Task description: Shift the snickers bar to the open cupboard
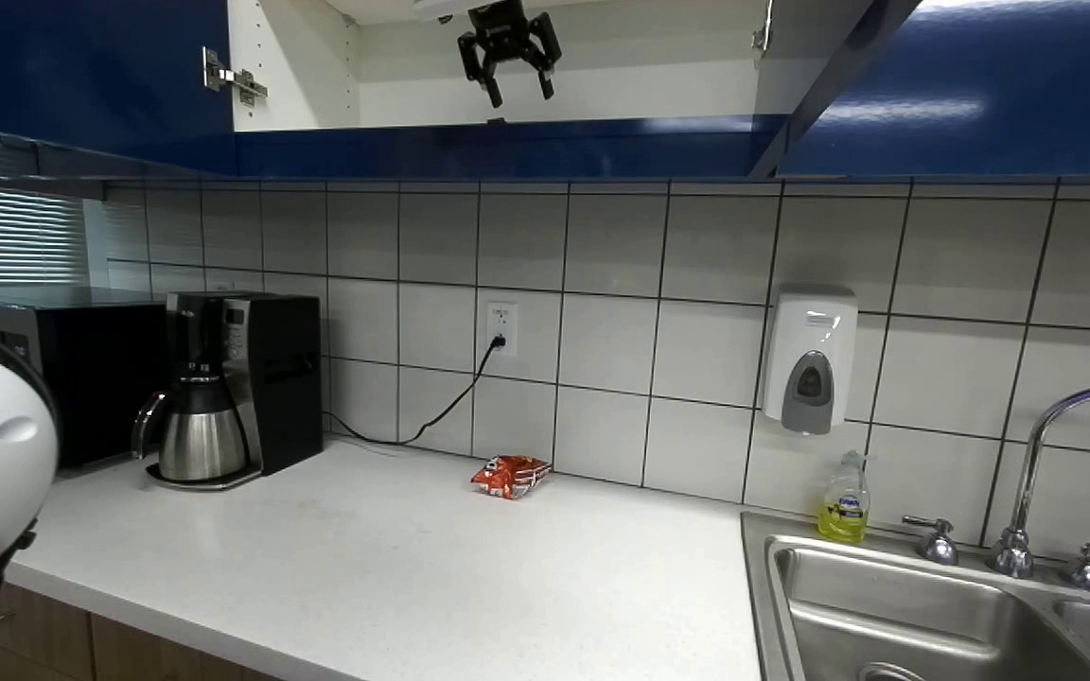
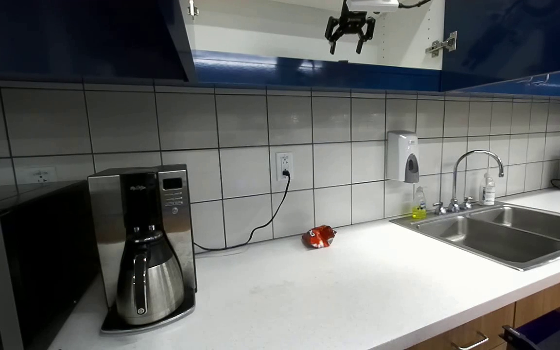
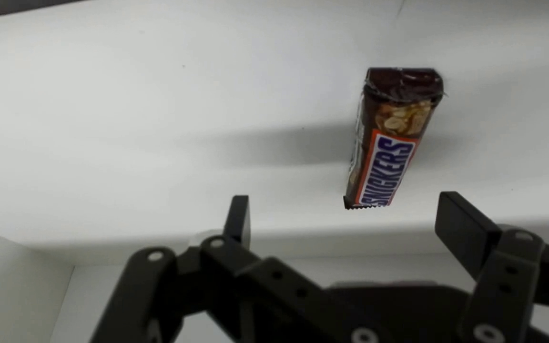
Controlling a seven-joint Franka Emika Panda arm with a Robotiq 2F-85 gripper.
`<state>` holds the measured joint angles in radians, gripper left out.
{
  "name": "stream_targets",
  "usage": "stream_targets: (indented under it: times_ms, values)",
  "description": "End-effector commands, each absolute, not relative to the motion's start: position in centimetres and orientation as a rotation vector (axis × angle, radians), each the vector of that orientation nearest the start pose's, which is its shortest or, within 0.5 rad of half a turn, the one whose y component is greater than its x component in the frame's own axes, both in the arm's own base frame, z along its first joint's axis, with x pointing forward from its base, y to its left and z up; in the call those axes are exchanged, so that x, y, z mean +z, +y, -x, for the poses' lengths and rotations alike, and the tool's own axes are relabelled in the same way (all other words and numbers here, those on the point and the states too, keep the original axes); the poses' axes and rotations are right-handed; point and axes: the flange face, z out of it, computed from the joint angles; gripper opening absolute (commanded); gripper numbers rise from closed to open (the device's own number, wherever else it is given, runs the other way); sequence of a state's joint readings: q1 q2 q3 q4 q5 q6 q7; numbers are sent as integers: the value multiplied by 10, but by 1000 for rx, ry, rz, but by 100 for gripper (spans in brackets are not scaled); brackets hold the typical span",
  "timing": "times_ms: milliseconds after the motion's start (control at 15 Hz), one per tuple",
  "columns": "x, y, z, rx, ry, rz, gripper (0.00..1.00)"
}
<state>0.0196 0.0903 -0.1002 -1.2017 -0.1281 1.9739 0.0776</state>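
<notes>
The snickers bar (image 3: 386,143) is a slim dark brown wrapped bar lying on the white floor of the open cupboard (image 3: 112,105). In both exterior views the cupboard (image 1: 649,80) (image 2: 255,36) shows a white interior and dark blue trim; only a small dark tip of the bar (image 1: 496,120) (image 2: 343,61) seems to show above that trim. My gripper (image 1: 521,98) (image 2: 345,51) is inside the cupboard opening, pointing down above the bar. In the wrist view the fingers (image 3: 345,197) are wide apart and empty, with the bar's near end lying between their tips in the picture, not touched.
Open blue doors with metal hinges (image 1: 233,78) (image 2: 441,44) flank the cupboard. Below, the counter holds a red-orange packet (image 1: 511,476) (image 2: 319,236), a coffee maker (image 1: 285,378) (image 2: 144,243), a microwave (image 2: 42,253) and a sink (image 1: 895,605). A soap dispenser (image 1: 810,359) hangs on the tiles.
</notes>
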Motion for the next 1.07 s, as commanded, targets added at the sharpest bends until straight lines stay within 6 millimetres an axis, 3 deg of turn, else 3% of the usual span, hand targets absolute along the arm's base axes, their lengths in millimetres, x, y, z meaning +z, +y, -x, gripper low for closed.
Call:
stream_targets:
  times_ms: [0, 600, 1000]
  values:
    - [794, -53, -562, -1140, 180, 3070, 100]
    - [780, -53, -486, -1273, 62, 2995, 100]
    - [757, -54, -424, -1179, -29, 2988, 100]
